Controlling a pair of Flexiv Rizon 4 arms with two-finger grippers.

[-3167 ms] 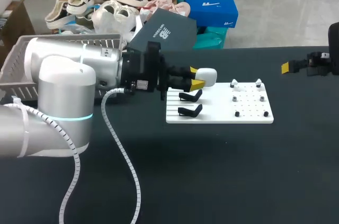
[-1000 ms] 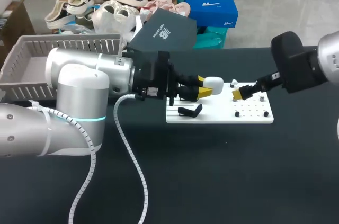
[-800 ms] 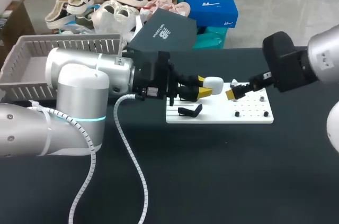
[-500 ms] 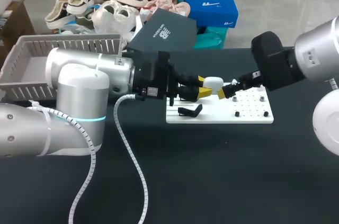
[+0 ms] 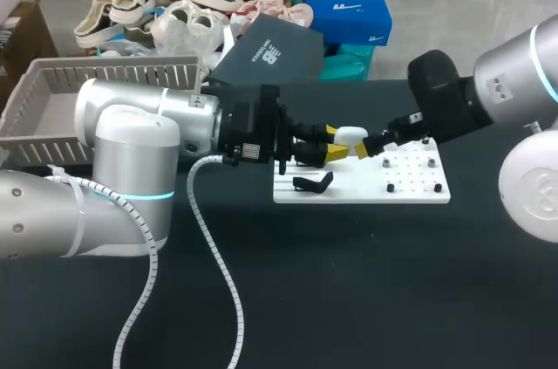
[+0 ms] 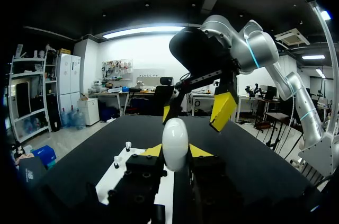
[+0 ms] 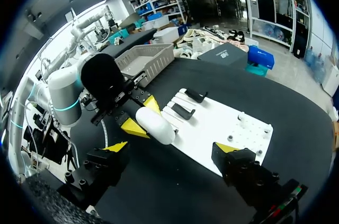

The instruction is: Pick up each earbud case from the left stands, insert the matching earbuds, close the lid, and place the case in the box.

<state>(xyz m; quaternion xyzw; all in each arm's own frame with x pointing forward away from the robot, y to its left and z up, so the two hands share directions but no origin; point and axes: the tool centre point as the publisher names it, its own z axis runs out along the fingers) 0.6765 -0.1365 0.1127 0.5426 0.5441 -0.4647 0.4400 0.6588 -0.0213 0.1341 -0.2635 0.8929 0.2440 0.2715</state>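
Left pincer (image 6: 175, 153) clamps the white case (image 6: 175, 138) above the board (image 5: 411, 191); right pincer (image 6: 195, 109), spread wide, hangs just beyond it.

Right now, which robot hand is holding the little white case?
The left gripper: its yellow tips pinch the white earbud case from both sides. The right gripper hangs open just beyond the case, holding nothing.

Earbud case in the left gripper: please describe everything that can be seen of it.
The earbud case is a white, smooth, rounded oval, glossy like plastic, lid shut. The left gripper holds it between its yellow tips, near the white board. The right gripper, open, is close ahead; contact cannot be judged.
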